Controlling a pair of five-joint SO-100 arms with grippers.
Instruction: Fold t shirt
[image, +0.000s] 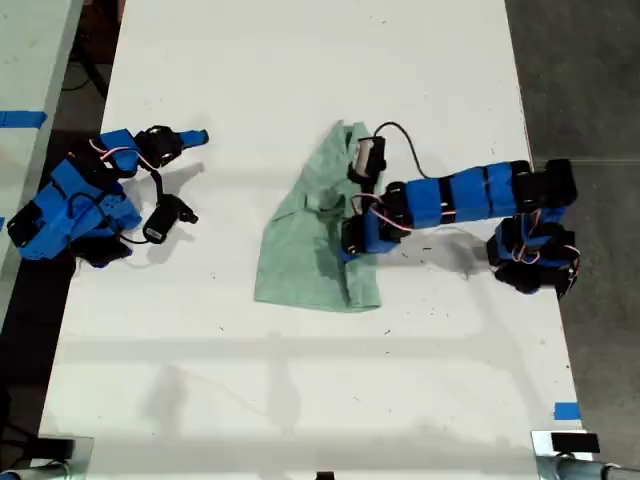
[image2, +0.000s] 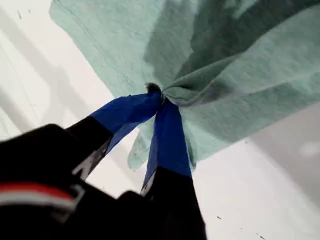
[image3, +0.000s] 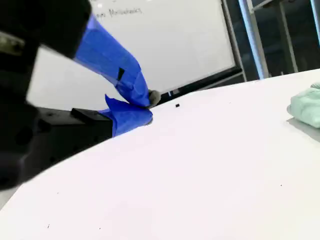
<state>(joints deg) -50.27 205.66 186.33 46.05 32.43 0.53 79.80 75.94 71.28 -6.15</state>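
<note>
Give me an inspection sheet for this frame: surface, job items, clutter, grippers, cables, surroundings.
Surface: white table, bare apart from small dark specks.
Job's things: pale green t shirt lies partly folded and wrinkled near the table's middle, one fold bunched up.
Clutter: nothing seen.
Grippers: my first gripper is shut on a pinch of the t shirt; my second gripper is shut on nothing, parked at the exterior view's left, away from the cloth.
Cables: a black cable loops over the first arm above the cloth; red and white wires run along both arms.
Surroundings: blue tape at the table edge on the exterior view's right; dark floor beyond; a whiteboard in the second wrist view.
</note>
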